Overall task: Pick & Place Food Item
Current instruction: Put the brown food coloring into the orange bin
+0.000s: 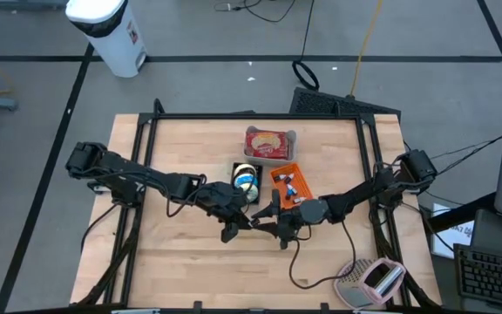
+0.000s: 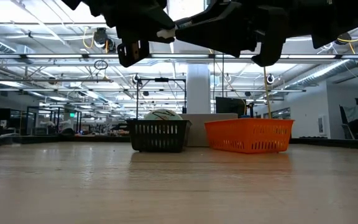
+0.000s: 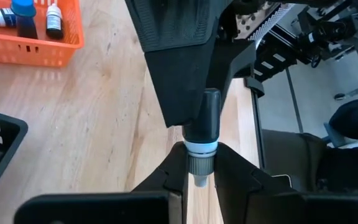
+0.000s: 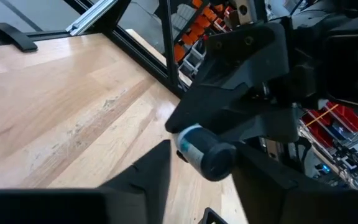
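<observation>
left claw (image 3: 201, 177), low centre of its own wrist frame: fingers (image 3: 166, 180) clamped on the pale nozzle end of a small bottle (image 3: 205, 134), which is raised clear of the table (image 1: 181, 262); in the high view the two claws meet at centre frame, just below the baskets. right claw (image 4: 197, 165): fingers straddling the bottle's dark body end, partly open, not seen pressing on it; contact cannot be confirmed. step in hand, as judged: a handover of the bottle between the arms. to do it well, the receiving right claw should close squarely on the dark body, not on the smooth taper, and the left claw should keep its hold until that grip is firm; both arms should stay level so the bottle does not twist or drop. item description: slim dropper-type bottle, dark cylindrical body, pale blue-white band, grey ribbed collar, whitish tip; label not legible. nearby: orange basket (image 1: 288, 181) right of centre in the high view, holding similar small bottles; black basket (image 1: 245, 179) just left of it, holding a rounded pale item; red-lidded tray (image 1: 270, 142) above both.
</observation>
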Tool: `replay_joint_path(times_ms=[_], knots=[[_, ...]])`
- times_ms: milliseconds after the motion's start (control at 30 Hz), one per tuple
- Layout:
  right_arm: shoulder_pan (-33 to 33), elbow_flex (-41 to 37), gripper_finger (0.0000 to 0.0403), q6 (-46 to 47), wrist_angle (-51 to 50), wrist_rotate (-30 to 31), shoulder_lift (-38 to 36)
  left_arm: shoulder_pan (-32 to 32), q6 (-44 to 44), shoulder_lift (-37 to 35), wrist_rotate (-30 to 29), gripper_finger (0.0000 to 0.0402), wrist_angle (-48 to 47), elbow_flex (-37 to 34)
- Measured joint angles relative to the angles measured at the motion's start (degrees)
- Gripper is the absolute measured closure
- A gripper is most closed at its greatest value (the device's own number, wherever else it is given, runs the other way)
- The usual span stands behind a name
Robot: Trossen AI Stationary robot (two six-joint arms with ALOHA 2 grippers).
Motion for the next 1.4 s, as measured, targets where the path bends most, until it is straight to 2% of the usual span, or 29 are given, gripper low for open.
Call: replay_joint_path(times_ms=[200,300,500,633,833,967,1033,1100,1200,1267,1400], knots=[[0.0,0.0,0.0323,-0.4,-0.2,-0.2,0.0,-0.1,0.0,0.0,0.3,0.034,-0.2,0.0],[0.0,-0.1,0.0347,-0.4,-0.3,-0.4,0.0,-0.1,0.2,-0.1,-0.2,0.0338,-0.2,0.0],[0.1,-0.1,0.0352,1.8,-1.4,-0.3,-0.6,0.6,2.7,-0.5,-0.9,0.0321,-0.3,0.0],[0.1,-0.1,0.0354,4.8,-5.4,4.5,-3.6,2.1,4.5,-3.6,0.2,0.0307,-0.7,0.0],[-1.0,-6.1,0.0354,11.1,-7.0,6.8,-11.6,-0.8,15.2,-12.5,-10.1,0.0292,-1.8,-1.9],[-2.8,-13.7,0.0354,19.9,-8.1,13.0,-18.7,-3.8,17.3,-17.8,-19.0,0.0289,-1.0,-6.7],[-4.3,-17.2,0.0354,26.3,-11.7,17.2,-23.2,-5.0,16.3,-20.0,-21.8,0.0289,0.5,-10.0],[-6.8,-19.2,0.0355,32.6,-17.6,18.4,-27.5,-5.8,15.3,-22.2,-22.9,0.0289,2.3,-13.9],[-10.9,-20.9,0.0355,42.5,-28.5,17.9,-32.0,-6.5,14.1,-25.5,-23.5,0.0289,8.1,-20.1],[-13.2,-21.5,0.0356,47.4,-33.1,15.2,-33.7,-6.5,13.5,-27.8,-23.5,0.0289,12.3,-24.0],[-16.3,-22.9,0.0356,52.9,-35.5,7.4,-33.7,-6.5,11.3,-32.1,-23.5,0.0289,18.7,-30.4]])
